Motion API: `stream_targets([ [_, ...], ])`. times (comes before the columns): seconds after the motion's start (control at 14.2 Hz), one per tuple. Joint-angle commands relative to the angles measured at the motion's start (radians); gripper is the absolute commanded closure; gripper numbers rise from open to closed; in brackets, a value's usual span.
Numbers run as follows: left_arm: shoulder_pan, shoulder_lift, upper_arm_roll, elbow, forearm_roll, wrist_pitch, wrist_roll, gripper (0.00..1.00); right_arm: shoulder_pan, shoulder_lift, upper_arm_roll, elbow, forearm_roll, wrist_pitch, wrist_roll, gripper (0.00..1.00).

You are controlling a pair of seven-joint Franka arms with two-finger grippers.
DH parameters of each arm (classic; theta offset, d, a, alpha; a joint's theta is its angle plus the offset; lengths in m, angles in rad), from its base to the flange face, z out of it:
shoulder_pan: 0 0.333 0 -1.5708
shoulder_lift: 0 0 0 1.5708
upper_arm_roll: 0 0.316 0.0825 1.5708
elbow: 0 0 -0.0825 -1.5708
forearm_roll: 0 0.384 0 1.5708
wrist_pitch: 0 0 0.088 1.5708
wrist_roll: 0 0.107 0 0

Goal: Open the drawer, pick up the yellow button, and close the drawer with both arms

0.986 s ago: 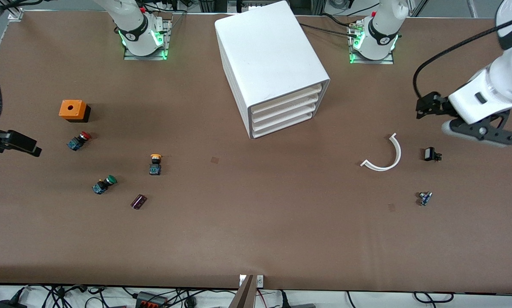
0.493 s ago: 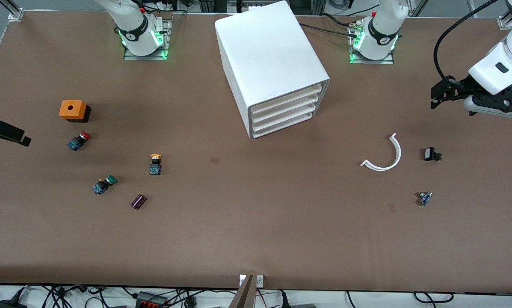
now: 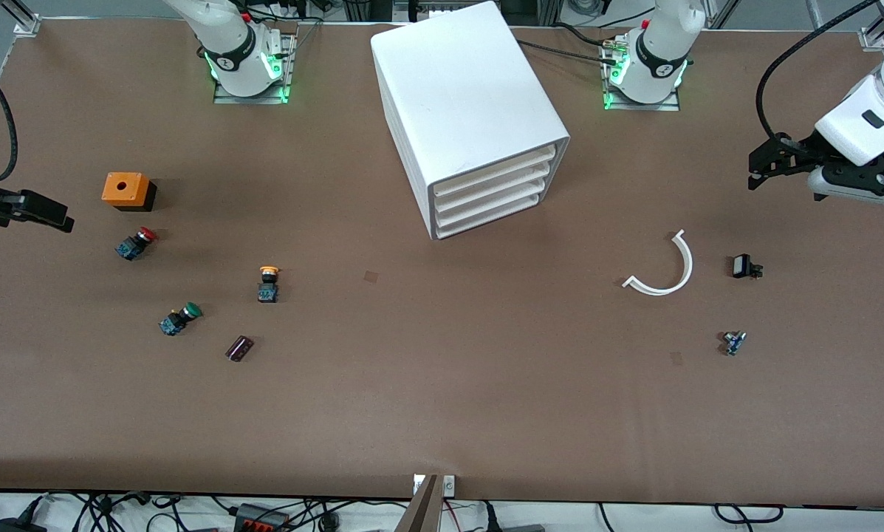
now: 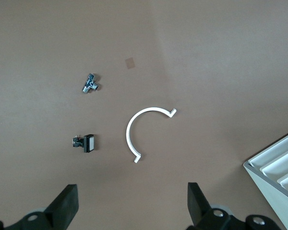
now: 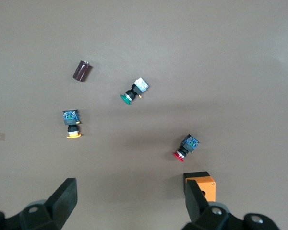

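Observation:
The white cabinet (image 3: 471, 111) stands mid-table near the bases, and its corner shows in the left wrist view (image 4: 278, 167). Its top drawer (image 3: 495, 168) is shut, like the three below it. The orange-yellow-capped button (image 3: 268, 284) lies on the table toward the right arm's end and also shows in the right wrist view (image 5: 71, 124). My right gripper (image 3: 50, 213) (image 5: 129, 201) is open and empty, up over the table's edge beside the orange box. My left gripper (image 3: 758, 171) (image 4: 132, 206) is open and empty, over bare table at the left arm's end.
Near the button lie an orange box (image 3: 125, 189), a red-capped button (image 3: 136, 243), a green-capped button (image 3: 179, 318) and a dark cylinder (image 3: 239, 348). Toward the left arm's end lie a white curved strip (image 3: 667, 270), a small black part (image 3: 744, 266) and a small metal part (image 3: 734, 342).
The left gripper has drawn back toward its end of the table. The right gripper has shifted along the table's edge toward the orange box. Nothing on the table moved.

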Motion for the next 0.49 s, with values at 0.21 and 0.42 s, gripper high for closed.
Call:
stream_targets([
  [0.21, 0.014, -0.012, -0.019, -0.005, 0.012, 0.013, 0.02, 0.0, 0.0, -0.113, 0.003, -0.159, -0.014, 0.05, -0.012, 0.0],
  [0.42, 0.011, -0.011, -0.019, -0.002, 0.012, 0.008, 0.02, 0.0, 0.008, -0.113, 0.006, -0.153, -0.014, 0.035, -0.007, 0.0],
])
